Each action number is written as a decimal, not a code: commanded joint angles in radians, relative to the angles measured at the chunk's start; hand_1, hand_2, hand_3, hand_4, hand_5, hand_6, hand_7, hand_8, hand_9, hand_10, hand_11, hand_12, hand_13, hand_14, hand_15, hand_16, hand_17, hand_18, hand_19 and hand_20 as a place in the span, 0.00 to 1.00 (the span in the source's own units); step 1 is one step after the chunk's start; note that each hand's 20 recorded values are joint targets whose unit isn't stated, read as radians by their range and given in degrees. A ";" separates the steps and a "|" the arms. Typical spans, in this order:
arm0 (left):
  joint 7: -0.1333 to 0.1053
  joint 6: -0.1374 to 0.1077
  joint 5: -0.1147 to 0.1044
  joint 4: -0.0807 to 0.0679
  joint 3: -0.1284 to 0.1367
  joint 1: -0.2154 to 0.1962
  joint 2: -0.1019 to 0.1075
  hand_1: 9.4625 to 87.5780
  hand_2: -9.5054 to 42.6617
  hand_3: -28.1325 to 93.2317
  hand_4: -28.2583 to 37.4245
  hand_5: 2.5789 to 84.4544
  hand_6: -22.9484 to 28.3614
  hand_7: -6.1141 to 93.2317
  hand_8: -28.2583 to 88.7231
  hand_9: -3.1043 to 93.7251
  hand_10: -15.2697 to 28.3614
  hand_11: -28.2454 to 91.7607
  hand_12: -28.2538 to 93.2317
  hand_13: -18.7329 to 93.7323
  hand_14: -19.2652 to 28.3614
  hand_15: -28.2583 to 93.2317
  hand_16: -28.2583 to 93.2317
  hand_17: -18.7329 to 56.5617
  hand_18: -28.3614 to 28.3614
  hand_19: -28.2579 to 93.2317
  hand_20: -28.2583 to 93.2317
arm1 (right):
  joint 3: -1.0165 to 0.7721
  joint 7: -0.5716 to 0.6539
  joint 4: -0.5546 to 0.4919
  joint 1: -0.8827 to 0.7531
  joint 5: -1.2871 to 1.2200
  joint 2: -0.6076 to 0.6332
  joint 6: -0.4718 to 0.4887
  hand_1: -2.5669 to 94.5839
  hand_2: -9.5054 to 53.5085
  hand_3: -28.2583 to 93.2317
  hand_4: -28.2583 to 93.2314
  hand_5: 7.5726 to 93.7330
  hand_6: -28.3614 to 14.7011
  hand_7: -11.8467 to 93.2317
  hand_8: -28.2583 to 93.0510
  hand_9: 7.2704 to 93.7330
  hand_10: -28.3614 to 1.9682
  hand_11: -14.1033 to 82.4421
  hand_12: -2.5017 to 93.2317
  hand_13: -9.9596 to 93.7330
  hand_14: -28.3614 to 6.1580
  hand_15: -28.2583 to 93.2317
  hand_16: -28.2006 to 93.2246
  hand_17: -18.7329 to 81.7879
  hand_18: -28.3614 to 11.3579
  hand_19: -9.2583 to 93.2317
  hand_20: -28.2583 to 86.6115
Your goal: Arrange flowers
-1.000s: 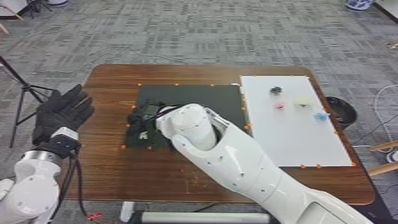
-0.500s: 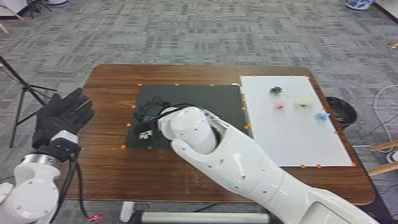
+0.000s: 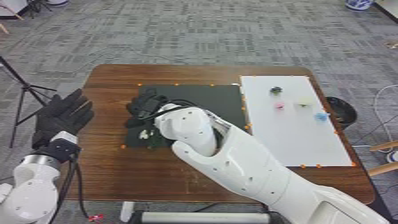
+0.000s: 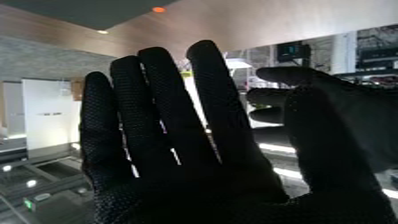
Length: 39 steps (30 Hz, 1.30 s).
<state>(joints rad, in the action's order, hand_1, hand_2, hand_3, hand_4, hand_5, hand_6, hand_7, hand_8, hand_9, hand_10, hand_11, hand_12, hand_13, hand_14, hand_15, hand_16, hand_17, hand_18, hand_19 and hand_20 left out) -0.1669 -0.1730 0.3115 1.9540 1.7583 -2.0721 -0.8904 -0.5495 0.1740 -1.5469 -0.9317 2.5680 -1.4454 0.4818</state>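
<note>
Gap between left hand (image 3: 60,119) and mat (image 3: 206,95)

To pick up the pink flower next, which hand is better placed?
Probably the right hand: it is over the table and nearer the pink flower; the left hand is at the table's edge.

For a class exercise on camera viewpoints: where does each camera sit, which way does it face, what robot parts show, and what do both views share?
Head view: on the head, facing forward and down at the table, dark mat and white sheet; both arms, left hand and right hand show.
Right wrist view: on the right wrist, looking along that hand's straight fingers; the left hand shows farther off.
Shared: both hands, table, dark mat.
</note>
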 commanded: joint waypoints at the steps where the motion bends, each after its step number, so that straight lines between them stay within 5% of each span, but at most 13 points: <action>1: 0.009 0.008 -0.046 0.006 0.028 -0.046 -0.035 0.21 0.51 0.79 0.00 0.44 0.61 0.17 0.17 0.31 0.72 0.38 0.28 0.31 0.74 0.40 0.18 0.13 0.73 0.48 0.29 | -0.079 0.085 -0.112 -0.046 -0.096 0.057 -0.012 0.08 0.56 0.86 0.07 0.53 0.57 0.25 0.14 0.50 0.29 0.31 0.20 0.38 0.25 0.64 0.29 0.28 0.12 0.70 0.44; 4: 0.021 0.001 -0.050 0.010 0.077 -0.081 -0.041 0.20 0.53 0.78 0.00 0.44 0.62 0.17 0.17 0.31 0.72 0.38 0.28 0.31 0.74 0.40 0.18 0.13 0.73 0.48 0.29 | -0.131 0.126 -0.188 -0.086 -0.151 0.107 -0.011 0.09 0.55 0.86 0.07 0.53 0.57 0.25 0.14 0.50 0.29 0.31 0.20 0.38 0.24 0.64 0.29 0.29 0.12 0.70 0.43; 9: 0.001 0.001 -0.077 0.029 0.181 -0.172 -0.061 0.21 0.55 0.72 0.00 0.44 0.62 0.16 0.17 0.30 0.72 0.38 0.28 0.31 0.74 0.40 0.18 0.13 0.73 0.48 0.29 | -0.196 0.181 -0.265 -0.118 -0.260 0.169 0.029 0.15 0.55 0.86 0.08 0.51 0.52 0.23 0.15 0.52 0.27 0.31 0.20 0.42 0.22 0.67 0.30 0.32 0.11 0.73 0.44; 13: -0.033 0.006 -0.119 0.027 0.210 -0.194 -0.045 0.25 0.56 0.64 0.00 0.43 0.62 0.15 0.17 0.30 0.72 0.37 0.28 0.31 0.75 0.39 0.19 0.13 0.73 0.47 0.29 | -0.249 0.203 -0.302 -0.157 -0.310 0.216 -0.043 0.16 0.56 0.86 0.08 0.51 0.52 0.23 0.15 0.53 0.27 0.32 0.20 0.43 0.22 0.69 0.31 0.33 0.10 0.74 0.44; 17: -0.028 -0.006 -0.124 0.029 0.230 -0.202 -0.037 0.26 0.56 0.63 0.00 0.43 0.62 0.15 0.17 0.31 0.72 0.37 0.28 0.31 0.75 0.39 0.19 0.13 0.73 0.47 0.29 | -0.249 0.163 -0.283 -0.146 -0.281 0.230 0.005 0.17 0.58 0.85 0.08 0.57 0.52 0.22 0.15 0.58 0.32 0.32 0.20 0.44 0.24 0.69 0.32 0.31 0.11 0.74 0.44; 20: -0.034 -0.001 -0.139 0.014 0.203 -0.163 -0.041 0.26 0.56 0.63 0.00 0.44 0.62 0.15 0.17 0.31 0.72 0.38 0.28 0.31 0.75 0.39 0.19 0.13 0.73 0.47 0.29 | -0.262 0.191 -0.282 -0.165 -0.317 0.249 -0.043 0.16 0.60 0.85 0.08 0.62 0.52 0.21 0.15 0.59 0.34 0.32 0.19 0.41 0.23 0.68 0.32 0.27 0.12 0.71 0.44; 22: -0.044 0.011 -0.146 0.026 0.200 -0.173 -0.052 0.26 0.56 0.63 0.00 0.44 0.62 0.15 0.17 0.31 0.72 0.38 0.28 0.32 0.75 0.40 0.19 0.13 0.73 0.47 0.29 | -0.301 0.228 -0.308 -0.203 -0.351 0.271 -0.104 0.16 0.61 0.85 0.08 0.62 0.51 0.21 0.15 0.59 0.34 0.32 0.19 0.41 0.23 0.68 0.32 0.26 0.12 0.71 0.44; 26: -0.052 0.023 -0.137 0.032 0.185 -0.160 -0.052 0.26 0.56 0.63 0.00 0.44 0.62 0.15 0.17 0.31 0.72 0.38 0.28 0.32 0.74 0.40 0.19 0.13 0.73 0.47 0.29 | -0.392 0.262 -0.320 -0.275 -0.407 0.328 -0.335 0.14 0.54 0.85 0.07 0.55 0.51 0.21 0.15 0.54 0.33 0.30 0.18 0.39 0.22 0.67 0.31 0.27 0.11 0.71 0.44; 29: -0.053 0.029 -0.114 0.034 0.181 -0.147 -0.047 0.22 0.54 0.69 0.00 0.44 0.62 0.15 0.17 0.32 0.72 0.37 0.28 0.32 0.74 0.39 0.18 0.14 0.73 0.47 0.29 | -0.466 0.286 -0.322 -0.301 -0.461 0.371 -0.397 0.14 0.51 0.86 0.07 0.53 0.51 0.21 0.15 0.52 0.34 0.29 0.17 0.40 0.22 0.66 0.30 0.29 0.11 0.70 0.42; 33: -0.053 0.031 -0.125 0.011 0.155 -0.108 -0.012 0.20 0.51 0.76 0.00 0.46 0.60 0.16 0.17 0.35 0.69 0.37 0.28 0.35 0.67 0.38 0.17 0.16 0.71 0.46 0.29 | -0.556 0.341 -0.348 -0.361 -0.473 0.438 -0.408 0.15 0.49 0.87 0.07 0.53 0.52 0.21 0.15 0.52 0.36 0.29 0.17 0.39 0.22 0.63 0.29 0.28 0.11 0.68 0.41; 36: -0.031 0.051 -0.097 -0.004 0.130 -0.075 0.012 0.23 0.49 0.77 0.00 0.48 0.58 0.17 0.16 0.37 0.67 0.37 0.27 0.36 0.64 0.38 0.17 0.18 0.68 0.46 0.28 | -0.620 0.364 -0.377 -0.428 -0.445 0.487 -0.408 0.16 0.46 0.88 0.07 0.53 0.52 0.22 0.15 0.51 0.36 0.29 0.17 0.39 0.22 0.63 0.29 0.28 0.12 0.68 0.40; 39: -0.028 0.062 -0.120 -0.008 0.114 -0.058 0.033 0.24 0.48 0.78 0.00 0.48 0.58 0.17 0.16 0.37 0.67 0.38 0.27 0.36 0.63 0.38 0.16 0.19 0.67 0.45 0.28 | -0.672 0.383 -0.396 -0.494 -0.409 0.522 -0.384 0.19 0.41 0.88 0.07 0.53 0.52 0.22 0.15 0.51 0.36 0.29 0.17 0.40 0.23 0.63 0.29 0.28 0.12 0.69 0.40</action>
<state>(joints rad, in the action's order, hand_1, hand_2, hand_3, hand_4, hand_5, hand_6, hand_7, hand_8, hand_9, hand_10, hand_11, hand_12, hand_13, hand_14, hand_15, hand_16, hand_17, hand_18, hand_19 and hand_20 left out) -0.2106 -0.1488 0.1922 1.9606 1.9042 -2.1810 -0.9125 -1.1150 0.5095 -1.9106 -1.3065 2.0835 -1.0406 0.0632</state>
